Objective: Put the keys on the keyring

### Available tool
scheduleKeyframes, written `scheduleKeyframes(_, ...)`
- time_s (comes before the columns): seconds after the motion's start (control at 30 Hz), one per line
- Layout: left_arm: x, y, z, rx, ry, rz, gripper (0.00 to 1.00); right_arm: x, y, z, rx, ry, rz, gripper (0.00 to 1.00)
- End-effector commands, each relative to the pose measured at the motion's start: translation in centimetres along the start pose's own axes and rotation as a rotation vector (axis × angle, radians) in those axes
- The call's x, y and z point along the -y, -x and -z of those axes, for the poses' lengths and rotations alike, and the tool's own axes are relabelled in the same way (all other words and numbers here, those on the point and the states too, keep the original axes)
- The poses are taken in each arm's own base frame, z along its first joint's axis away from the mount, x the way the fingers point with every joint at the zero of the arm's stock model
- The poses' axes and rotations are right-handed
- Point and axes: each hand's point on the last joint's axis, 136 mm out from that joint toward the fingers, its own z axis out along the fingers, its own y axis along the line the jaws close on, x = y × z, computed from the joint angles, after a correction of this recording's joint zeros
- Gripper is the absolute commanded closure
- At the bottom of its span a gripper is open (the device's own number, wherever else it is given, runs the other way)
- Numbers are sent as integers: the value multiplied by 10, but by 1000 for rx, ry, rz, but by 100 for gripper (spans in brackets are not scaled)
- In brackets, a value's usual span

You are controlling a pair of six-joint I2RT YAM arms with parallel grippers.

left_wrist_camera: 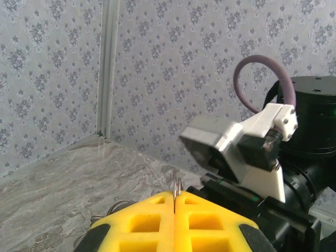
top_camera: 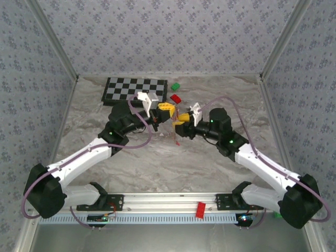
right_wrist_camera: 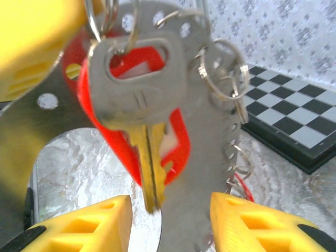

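We begin with the flat silvery-headed key with a brass-coloured blade (right_wrist_camera: 137,105), which hangs in front of a red plastic tag (right_wrist_camera: 176,152) in the right wrist view. Its long axis runs nearly straight up and down, with the head at 12 o'clock and the blade tip at 6 o'clock. A thin grey metal wire loop, the keyring (right_wrist_camera: 92,26), appears to pass through the slot in the head towards 11 o'clock. At the key's 3 o'clock hangs a perforated grey metal strip (right_wrist_camera: 207,157) carrying small split rings (right_wrist_camera: 226,71).

The blade tip dips between the yellow fingers of the right gripper (right_wrist_camera: 168,220). Those fingers stand apart with a gap on each side of the blade, so this pincer is spread and holding nothing. The key lies at 12 o'clock from it, blade first, so we judge that closing would catch the blade.

The left gripper (left_wrist_camera: 175,207) has its yellow fingers pressed together, with the wire of the keyring pinched in the seam and rising towards 12 o'clock. From above, the key hangs between the two pincers, with the left one at its 10 o'clock and the right one at its 4 o'clock.
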Motion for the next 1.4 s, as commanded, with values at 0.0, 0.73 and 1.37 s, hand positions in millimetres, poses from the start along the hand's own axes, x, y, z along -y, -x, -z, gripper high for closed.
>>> scheduleKeyframes(0.0,14,34,10,99,-52,-26,100,6,10,16,37,-42,13,56)
scheduleKeyframes(0.73,24,30,8,62,-126,7,100,-9,92,48,287,193,-86,58)
scheduleKeyframes(1.37,27,29,9,54,-149,12,100,-15,95,36,264,285,-110,64)
